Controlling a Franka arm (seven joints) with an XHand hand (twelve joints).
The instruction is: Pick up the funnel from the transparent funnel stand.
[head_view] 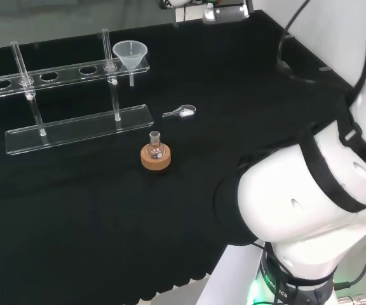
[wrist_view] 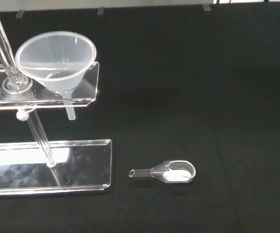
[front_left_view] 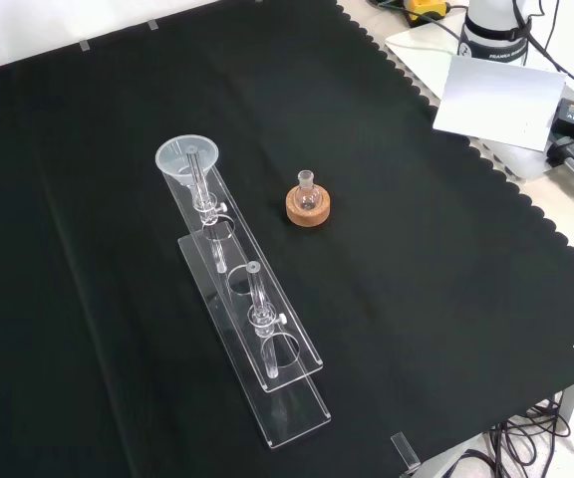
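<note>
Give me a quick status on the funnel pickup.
Funnel seated in the end hole of the clear stand, untouched. Small flask on cork ring and glass scoop stand apart, nothing blocking from above.

No readable text

The funnel, the clear stand and the black cloth carry no letters, numbers or signs; print on the arm's base is too small to tell.

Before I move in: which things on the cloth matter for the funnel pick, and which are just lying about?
For the job:
- funnel, seated in the end hole of the rack
- transparent funnel stand, with its upper rack and base plate

Lying about:
- small flask on a cork ring
- small glass scoop holding white powder, beside the stand's base
</note>
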